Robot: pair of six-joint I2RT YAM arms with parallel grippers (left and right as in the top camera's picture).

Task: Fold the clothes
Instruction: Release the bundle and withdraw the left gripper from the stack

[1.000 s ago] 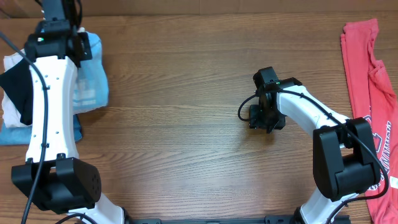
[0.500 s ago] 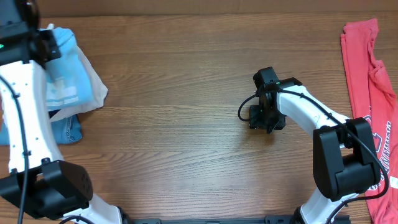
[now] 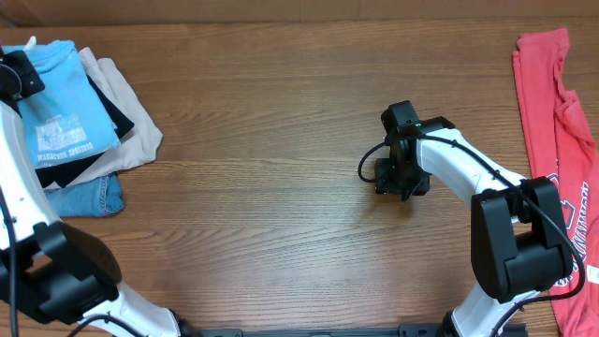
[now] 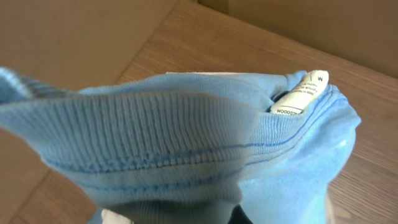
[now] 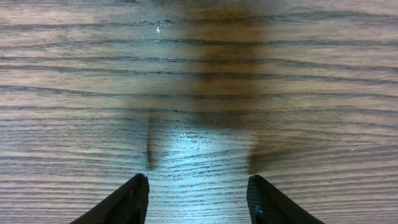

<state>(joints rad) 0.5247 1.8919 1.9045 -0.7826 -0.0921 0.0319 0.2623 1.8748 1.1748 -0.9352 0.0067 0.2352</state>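
The light blue T-shirt (image 3: 61, 126) hangs from my left gripper, print up, over a pile of clothes at the far left. My left gripper (image 3: 26, 79) is at its far-left corner. In the left wrist view the shirt's ribbed collar (image 4: 186, 143) and white size label (image 4: 301, 93) fill the frame and hide the fingers, which are closed on the cloth. The coral-red T-shirt (image 3: 547, 131) lies spread along the right edge of the table. My right gripper (image 3: 397, 178) hangs open and empty over bare wood in the middle right, and it also shows in the right wrist view (image 5: 198, 183).
The pile under the blue shirt holds a beige garment (image 3: 131, 122), a black one (image 3: 114, 117) and folded denim (image 3: 89, 197). The brown wooden table (image 3: 262, 140) stretches between the pile and the red shirt. A cardboard wall (image 4: 74, 37) stands behind the left edge.
My left arm has swung left with the blue shirt, uncovering the pile, and the shirt now hangs over it. The right arm has not moved.
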